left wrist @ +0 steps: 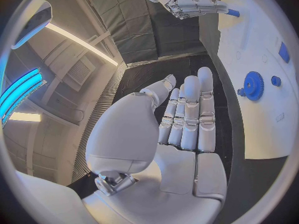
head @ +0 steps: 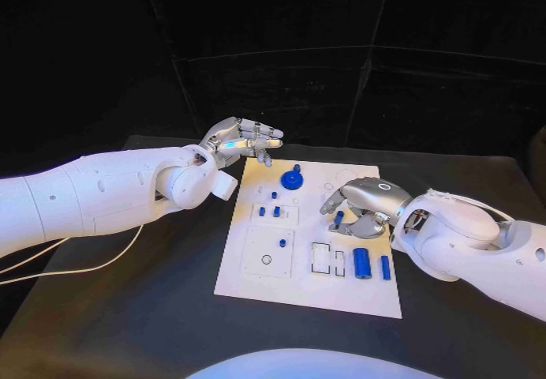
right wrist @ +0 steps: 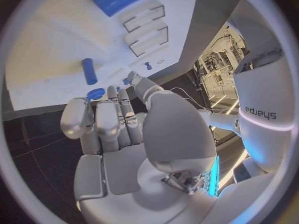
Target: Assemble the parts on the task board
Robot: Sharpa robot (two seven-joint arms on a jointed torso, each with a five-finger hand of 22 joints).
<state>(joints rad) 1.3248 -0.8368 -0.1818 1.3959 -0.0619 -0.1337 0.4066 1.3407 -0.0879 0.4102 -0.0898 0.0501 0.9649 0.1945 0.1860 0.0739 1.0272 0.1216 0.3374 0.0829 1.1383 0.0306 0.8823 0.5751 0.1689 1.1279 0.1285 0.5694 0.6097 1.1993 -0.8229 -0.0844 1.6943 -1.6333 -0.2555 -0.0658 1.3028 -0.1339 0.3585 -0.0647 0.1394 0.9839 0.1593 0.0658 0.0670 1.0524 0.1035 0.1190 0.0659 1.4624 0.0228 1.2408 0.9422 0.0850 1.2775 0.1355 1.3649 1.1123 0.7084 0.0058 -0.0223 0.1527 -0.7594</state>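
Across the black counter (head: 125, 316), a long way to roll for anything knocked off the white task board (head: 307, 294), which lies flat at the middle.

Over the board's far left corner, hovering: left hand (head: 241, 140), fingers (left wrist: 190, 114) straight and side by side, holding nothing. Little risk there, unless dropped carelessly onto the blue gear (head: 293, 179) standing just to its right on the far part of the board (already seated on its post, by the look of it).

Over the board's right middle: right hand (head: 358, 207), fingers (right wrist: 106, 119) curled downward above a short blue peg (head: 338, 217). Cannot tell whether touching the peg or merely close; seems to stand upright on the board in the right wrist view. Main hazard here, probably: closing off-centre and flicking the round peg away, or pinching only its end so that it tilts and slips out on the lift.

Nearer, at the board's near right: thick blue cylinder (head: 362, 262) and, just right of it, a slim blue cylinder (head: 386, 267), both lying loose beside the empty rectangular slots (head: 321, 257). Likely to roll if brushed by the right wrist on the way past.

Left of centre: small blue pegs (head: 270, 210) upright in their holes, and a tiny one (head: 282, 242) nearer still. Easy to bend over or unseat with a stray fingertip.
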